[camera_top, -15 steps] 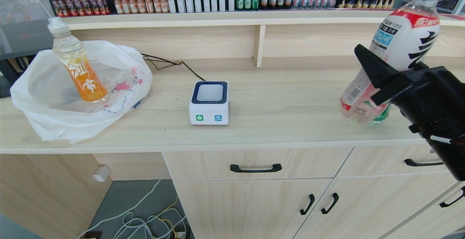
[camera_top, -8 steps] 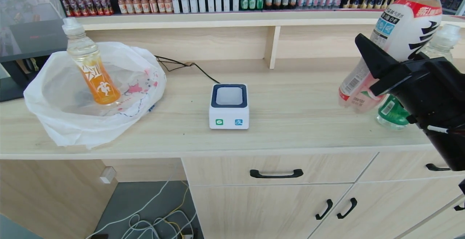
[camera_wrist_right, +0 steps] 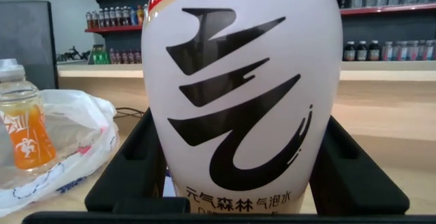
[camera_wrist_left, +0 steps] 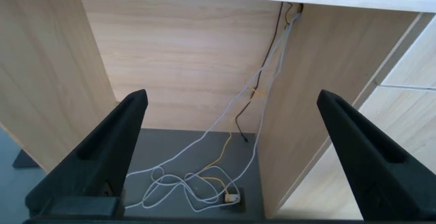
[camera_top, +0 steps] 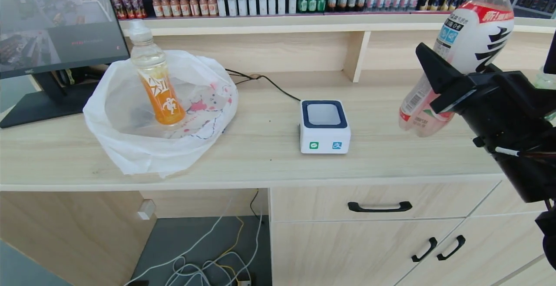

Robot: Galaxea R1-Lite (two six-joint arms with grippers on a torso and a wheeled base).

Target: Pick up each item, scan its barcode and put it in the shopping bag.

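Note:
My right gripper is shut on a white drink bottle with a red band and black strokes. It holds the bottle tilted above the counter, to the right of the white scanner box. In the right wrist view the same bottle stands between the gripper's black fingers. A white shopping bag lies open on the left of the counter, with an orange drink bottle leaning inside it. My left gripper hangs open below counter height, in front of the cabinet recess.
A monitor stands at the far left behind the bag. A raised back shelf carries a row of several drinks. A black cable runs to the scanner. Drawers with black handles sit under the counter, and loose cables lie on the floor.
The whole head view has shifted to the right, so the camera moved. Measured against the scanner, the held white bottle is now closer to it and a little higher.

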